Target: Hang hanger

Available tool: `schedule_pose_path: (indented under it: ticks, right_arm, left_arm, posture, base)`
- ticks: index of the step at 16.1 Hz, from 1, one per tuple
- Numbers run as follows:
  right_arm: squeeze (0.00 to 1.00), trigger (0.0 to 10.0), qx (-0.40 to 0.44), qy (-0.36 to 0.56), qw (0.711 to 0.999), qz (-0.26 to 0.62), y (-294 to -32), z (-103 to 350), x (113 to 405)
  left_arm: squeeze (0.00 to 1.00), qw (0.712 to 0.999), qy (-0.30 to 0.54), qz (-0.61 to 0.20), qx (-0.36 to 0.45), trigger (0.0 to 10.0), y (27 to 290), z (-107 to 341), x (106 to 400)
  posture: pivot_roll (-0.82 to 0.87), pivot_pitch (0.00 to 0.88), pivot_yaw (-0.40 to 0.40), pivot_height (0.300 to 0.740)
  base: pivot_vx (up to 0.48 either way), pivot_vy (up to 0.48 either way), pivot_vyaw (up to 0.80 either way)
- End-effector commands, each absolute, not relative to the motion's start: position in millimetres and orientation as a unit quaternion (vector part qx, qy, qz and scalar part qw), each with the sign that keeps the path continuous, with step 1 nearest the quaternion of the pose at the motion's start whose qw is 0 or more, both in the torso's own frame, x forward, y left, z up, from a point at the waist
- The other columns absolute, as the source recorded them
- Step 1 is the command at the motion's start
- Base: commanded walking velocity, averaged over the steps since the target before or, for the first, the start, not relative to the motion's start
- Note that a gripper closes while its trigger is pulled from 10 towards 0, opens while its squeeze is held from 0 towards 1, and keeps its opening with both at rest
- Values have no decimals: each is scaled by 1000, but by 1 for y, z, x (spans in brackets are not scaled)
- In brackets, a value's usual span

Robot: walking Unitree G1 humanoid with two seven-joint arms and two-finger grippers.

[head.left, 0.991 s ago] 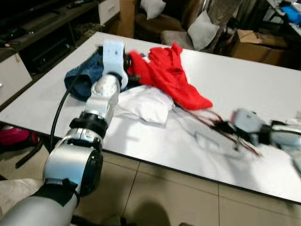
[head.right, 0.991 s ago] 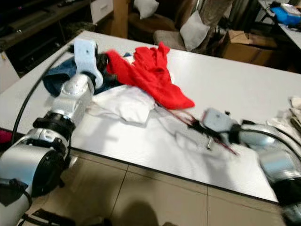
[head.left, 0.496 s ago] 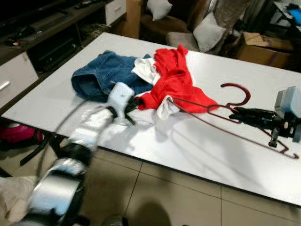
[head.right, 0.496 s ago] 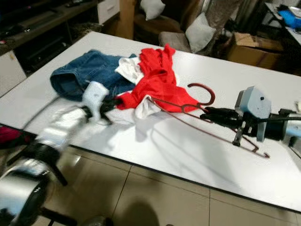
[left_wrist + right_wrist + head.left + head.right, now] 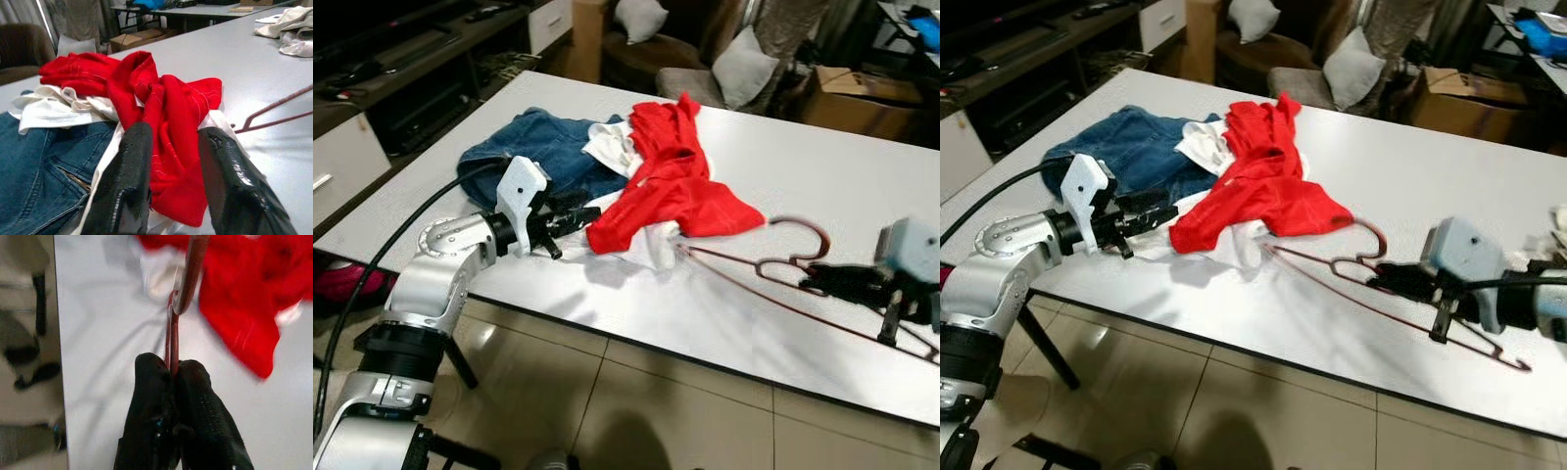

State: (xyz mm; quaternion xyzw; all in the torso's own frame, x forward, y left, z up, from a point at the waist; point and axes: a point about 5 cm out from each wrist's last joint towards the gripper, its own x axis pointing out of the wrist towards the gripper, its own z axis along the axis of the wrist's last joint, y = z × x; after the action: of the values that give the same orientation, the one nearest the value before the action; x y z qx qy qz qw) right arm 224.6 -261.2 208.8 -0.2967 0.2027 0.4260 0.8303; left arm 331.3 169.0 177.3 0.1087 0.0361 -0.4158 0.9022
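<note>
On and above the white table (image 5: pixel 822 166) I counted one dark red wire hanger (image 5: pixel 1371 284), one red garment (image 5: pixel 671 191), one pair of blue jeans (image 5: pixel 524 152) and one white cloth (image 5: pixel 612 147) bunched between the jeans and the red piece, with more white showing under the red garment's near edge. The hanger was held above the near right part of the table, its hook curling up toward the red garment and its frame running off to the right. My right gripper (image 5: pixel 1393 281) was clamped on the hanger's wire just below the hook; the right wrist view showed both black fingers (image 5: pixel 151 396) pressed together with the wire between them. My left gripper (image 5: pixel 576 217) sat at the near left of the table, its fingers (image 5: pixel 127 171) spread apart with a fold of the red garment lying between them, so it was not pinching anything. I saw one cardboard box (image 5: pixel 857 93) and two pale cushions (image 5: pixel 744 73) beyond the far edge.
</note>
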Motion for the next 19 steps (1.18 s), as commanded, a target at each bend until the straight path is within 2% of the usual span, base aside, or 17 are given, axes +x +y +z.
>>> schedule_pose_path:
  ticks: [1,3,5,8,10,11,12,13,16,17,19]
  right_arm:
    - [0,10000,-334,248,811,412,-269,204,225]
    - [0,10000,-380,289,793,379,-281,201,226]
    - [0,10000,-389,296,793,363,-287,205,226]
    - [0,10000,-321,209,828,409,-275,242,220]
    - [0,10000,-251,116,892,358,-277,266,219]
    - [0,10000,-237,109,901,347,-277,263,214]
    - [0,10000,-224,100,910,334,-274,259,212]
    - [0,10000,-187,78,929,311,-263,250,210]
    - [0,10000,-124,32,956,263,-231,226,217]
    - [0,10000,-97,13,974,203,-217,213,230]
    - [0,10000,-111,10,978,179,-203,202,238]
  left_arm:
    - [1000,901,29,-417,119,10000,162,186,331]
    - [1000,901,22,-418,118,10000,157,188,330]
    - [1000,903,15,-414,110,10000,154,189,328]
    - [1000,916,-2,-399,44,10000,160,192,318]
    - [1000,936,-43,-349,-20,10000,164,211,310]
    - [749,944,-45,-327,-24,10000,165,211,310]
    - [110,952,-49,-303,-15,10000,166,210,309]
    - [0,964,-46,-263,5,10000,167,201,307]
    - [0,971,-14,-237,20,10000,158,176,299]
    - [0,974,-17,-228,0,10000,146,174,300]
    - [0,973,-13,-228,16,10000,139,170,303]
  posture:
    - [-143,0,-10,740]
    - [-141,0,-27,740]
    - [-142,0,-38,740]
    - [-137,0,-50,740]
    - [-134,0,-49,740]
    - [-134,0,-44,740]
    - [-135,0,-40,740]
    - [-144,0,-26,740]
    - [-164,0,-2,740]
    - [-159,0,1,740]
    - [-149,0,2,740]
  base:
    - [0,0,0]
    - [0,0,0]
    - [0,0,0]
    - [0,0,0]
    - [0,0,0]
    - [0,0,0]
    - [0,0,0]
    - [0,0,0]
    - [0,0,0]
    - [0,-289,0]
    - [0,-291,0]
